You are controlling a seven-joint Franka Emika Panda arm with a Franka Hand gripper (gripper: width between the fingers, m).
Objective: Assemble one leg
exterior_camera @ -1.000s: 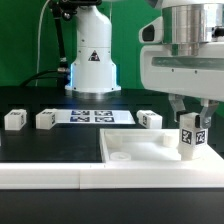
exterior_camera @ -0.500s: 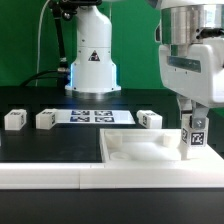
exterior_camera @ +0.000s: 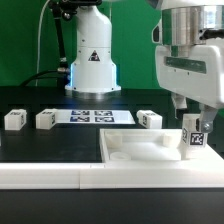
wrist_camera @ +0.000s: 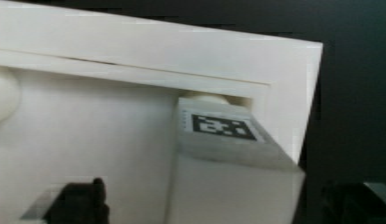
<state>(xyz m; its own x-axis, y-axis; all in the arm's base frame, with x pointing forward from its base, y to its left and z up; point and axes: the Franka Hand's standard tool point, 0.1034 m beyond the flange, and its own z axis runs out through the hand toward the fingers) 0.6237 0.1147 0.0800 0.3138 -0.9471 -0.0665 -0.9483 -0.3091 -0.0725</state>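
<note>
Gripper (exterior_camera: pixel 191 112) over tray's near corner at exterior view's right, fingers open wide around upright leg (exterior_camera: pixel 191 138); tag faces camera; leg's lower end inside large white tray (exterior_camera: pixel 130 160), contact with floor not discernible; wrist view: same leg (wrist_camera: pixel 234 150) tucked into tray (wrist_camera: pixel 101 110) corner beside raised rim, dark fingertip (wrist_camera: pixel 74 203) at frame edge; 3 loose legs on black table (exterior_camera: pixel 50 145): (exterior_camera: pixel 14 120), (exterior_camera: pixel 45 120), (exterior_camera: pixel 149 120); marker board (exterior_camera: pixel 93 117) lies between them, flat.
</note>
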